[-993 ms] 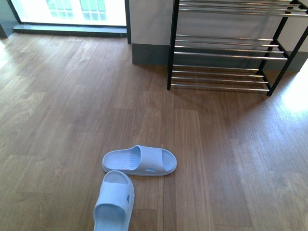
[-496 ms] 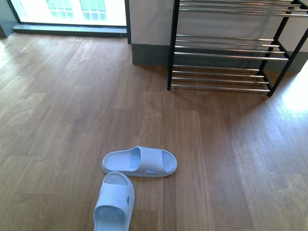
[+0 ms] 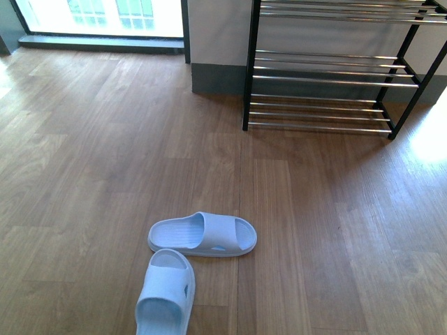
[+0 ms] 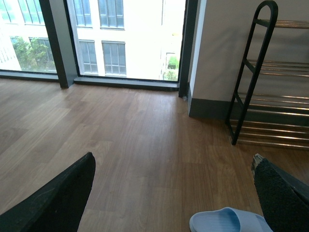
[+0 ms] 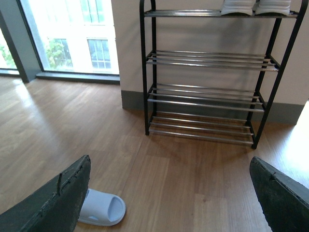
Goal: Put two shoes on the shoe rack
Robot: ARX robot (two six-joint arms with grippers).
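Position unchanged: the sideways slipper (image 3: 202, 234) and the near slipper (image 3: 166, 289) lie together on the floor (image 3: 105, 139), well apart from the rack (image 3: 321, 79). My left gripper (image 4: 173, 162) and right gripper (image 5: 170, 163) gape wide, empty.

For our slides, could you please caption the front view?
Two pale-blue slippers lie on the wood floor, apart from the shoe rack.

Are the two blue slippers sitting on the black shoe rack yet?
No, the sideways light blue rubber slipper and the nearer light blue slipper both lie on the wooden floor, apart from the black metal shoe rack.
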